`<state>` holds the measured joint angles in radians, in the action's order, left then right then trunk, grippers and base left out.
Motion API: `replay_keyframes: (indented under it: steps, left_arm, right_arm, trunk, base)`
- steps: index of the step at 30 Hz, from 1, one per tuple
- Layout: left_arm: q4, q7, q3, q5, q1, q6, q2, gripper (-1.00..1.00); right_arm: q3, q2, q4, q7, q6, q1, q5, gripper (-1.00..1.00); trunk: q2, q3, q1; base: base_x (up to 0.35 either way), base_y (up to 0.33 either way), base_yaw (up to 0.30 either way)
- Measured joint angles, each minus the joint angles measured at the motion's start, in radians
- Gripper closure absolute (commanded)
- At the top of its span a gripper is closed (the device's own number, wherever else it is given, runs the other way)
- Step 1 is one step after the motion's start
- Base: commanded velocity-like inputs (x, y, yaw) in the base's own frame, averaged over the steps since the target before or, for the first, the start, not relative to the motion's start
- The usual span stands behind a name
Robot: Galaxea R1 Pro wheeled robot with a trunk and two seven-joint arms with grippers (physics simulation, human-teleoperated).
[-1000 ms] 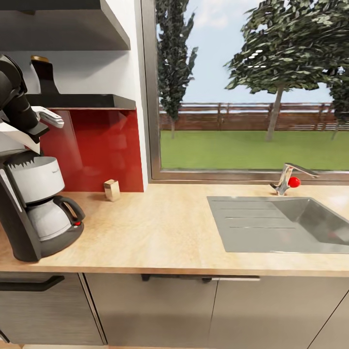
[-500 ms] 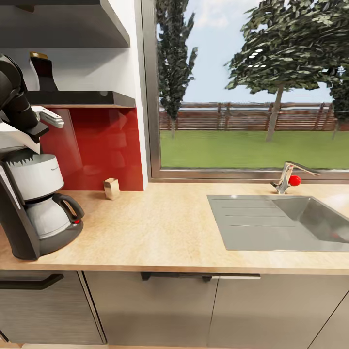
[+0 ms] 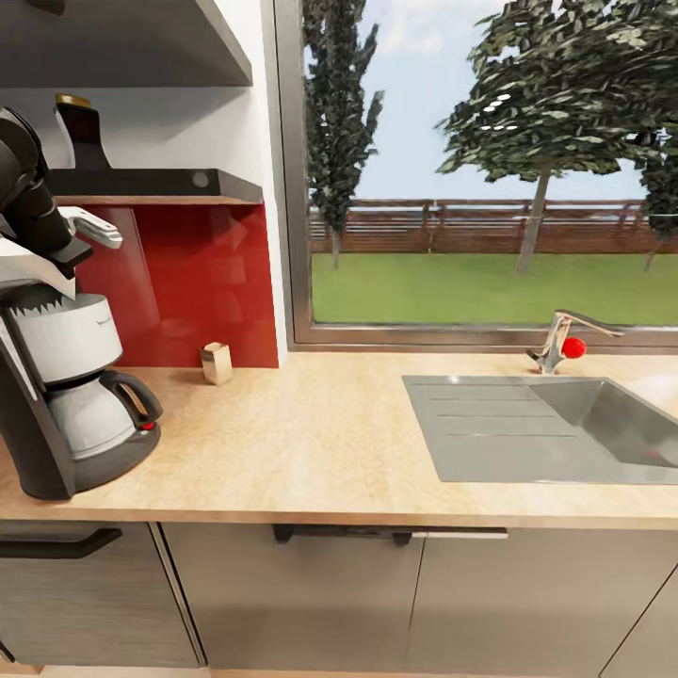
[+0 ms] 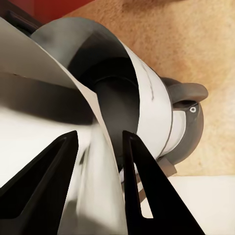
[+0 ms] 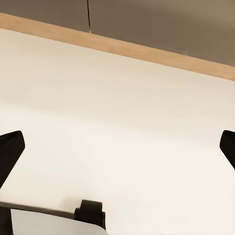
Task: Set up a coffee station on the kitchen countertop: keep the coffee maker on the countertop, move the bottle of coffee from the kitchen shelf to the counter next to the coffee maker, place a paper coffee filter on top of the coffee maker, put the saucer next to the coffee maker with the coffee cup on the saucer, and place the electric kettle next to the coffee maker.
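Note:
The black coffee maker (image 3: 66,405) with its white filter housing stands at the left end of the light wood countertop (image 3: 320,443). My left arm (image 3: 28,202) reaches down onto its top. In the left wrist view my left gripper (image 4: 100,134) has its two black fingers drawn close on the thin white paper coffee filter at the top of the coffee maker (image 4: 147,112). The dark bottle of coffee (image 3: 80,132) with its gold cap stands on the black kitchen shelf (image 3: 160,184). A small tan block sits by the red backsplash. My right gripper (image 5: 117,147) is open over a pale surface, holding nothing.
A steel sink (image 3: 527,433) with a red-knobbed tap (image 3: 567,347) is set into the right half of the worktop. A large window fills the wall behind. A second shelf (image 3: 141,42) hangs above. Grey cabinet fronts (image 3: 311,603) run below.
The whole head picture has shifted slightly, so the camera moved. The coffee maker, filter and bottle keep their places, and my left arm stays on the coffee maker's top.

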<state>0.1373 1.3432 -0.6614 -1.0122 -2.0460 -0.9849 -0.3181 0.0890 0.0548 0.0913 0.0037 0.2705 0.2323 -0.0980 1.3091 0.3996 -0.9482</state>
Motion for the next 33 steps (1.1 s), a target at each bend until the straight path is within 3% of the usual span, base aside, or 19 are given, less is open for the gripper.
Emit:
replay_keyframes:
  steps: [6,12,19,33]
  left_arm:
    - [0.000,0.000,0.000,0.000,0.001,0.000,0.000,1.00]
    - [0.000,0.000,0.001,0.000,0.000,0.000,0.000,1.00]
    - [0.000,0.000,0.001,0.000,0.000,0.000,-0.001,1.00]
    - [0.000,0.000,0.001,0.000,0.000,0.000,-0.001,1.00]
  right_arm:
    - [0.000,0.000,0.000,0.000,0.000,0.000,0.000,-1.00]
    - [0.000,0.000,0.000,0.000,0.000,0.000,0.000,-1.00]
    - [0.000,0.000,0.000,0.000,0.000,0.000,0.000,-1.00]
    - [0.000,0.000,0.000,0.000,0.000,0.000,-0.001,-1.00]
  trunk:
    - [0.000,0.000,0.000]
    - [0.042,0.019,-0.023]
    - [0.056,0.025,-0.031]
    - [0.056,0.025,-0.031]
  base:
    - [0.000,0.000,0.000]
    - [0.000,0.000,0.000]
    - [0.000,0.000,0.000]
    - [0.000,0.000,0.000]
